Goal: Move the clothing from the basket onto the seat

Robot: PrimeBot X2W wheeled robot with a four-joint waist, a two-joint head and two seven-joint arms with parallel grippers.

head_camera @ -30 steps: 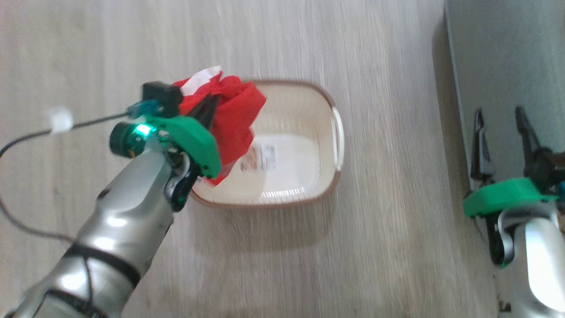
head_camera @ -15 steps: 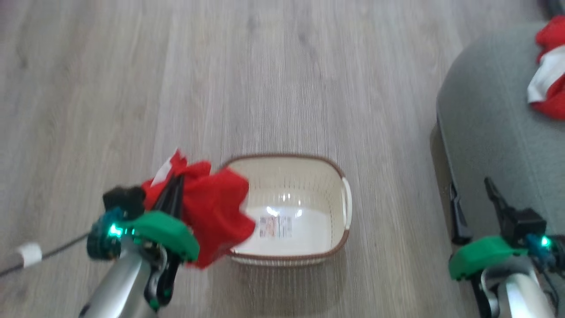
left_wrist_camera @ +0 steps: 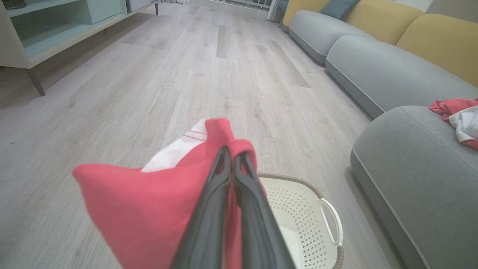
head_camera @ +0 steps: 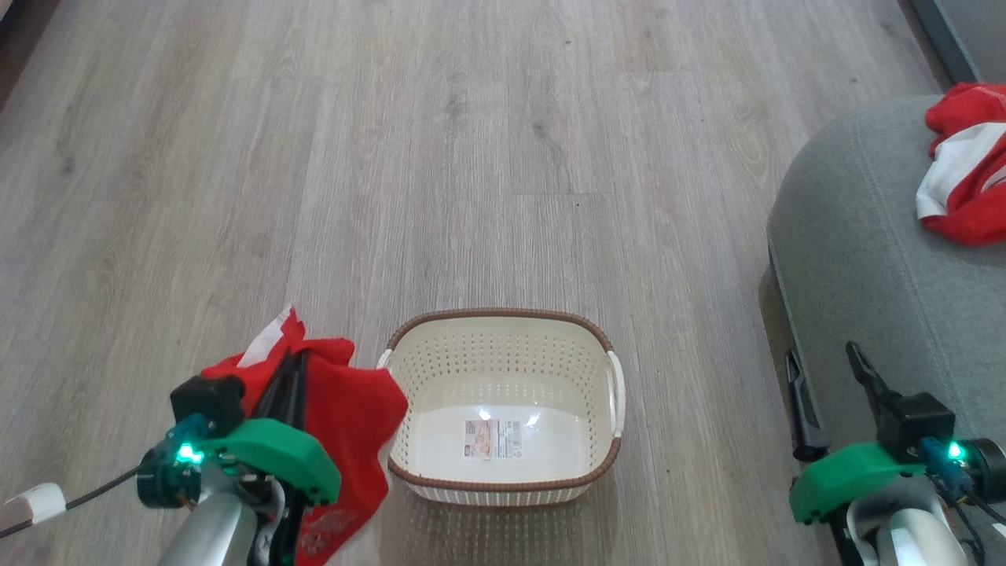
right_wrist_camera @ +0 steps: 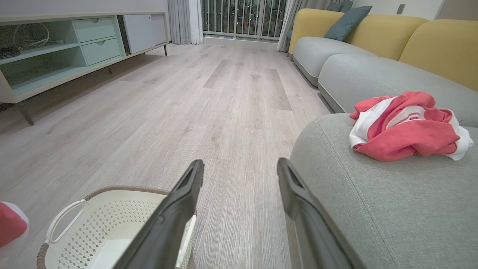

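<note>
Clothing first: one red-and-white garment [head_camera: 354, 424] hangs pinched in my left gripper [head_camera: 291, 365], fingers clenched on it, just beside the left rim of the cream basket [head_camera: 503, 322]. My right gripper [head_camera: 821, 354] stands spread wide, grasping nothing, by the near edge of the grey-green seat [head_camera: 849, 259]. The basket sits on the wood floor [head_camera: 471, 157], a label [head_camera: 493, 438] on its bottom. Farther off, the second red-and-white garment [head_camera: 963, 185] lies crumpled on the seat, back from its rounded edge.

The floor [head_camera: 503, 157] is pale wood-grain planking, matt. The basket [head_camera: 503, 363] is cream perforated plastic with a glossy bottom, a brown woven-look rim and a paper label [head_camera: 493, 439]. The seat [head_camera: 857, 259] is matt grey-green cloth with stitched seams. The clothing [head_camera: 354, 417] is soft red cloth.
</note>
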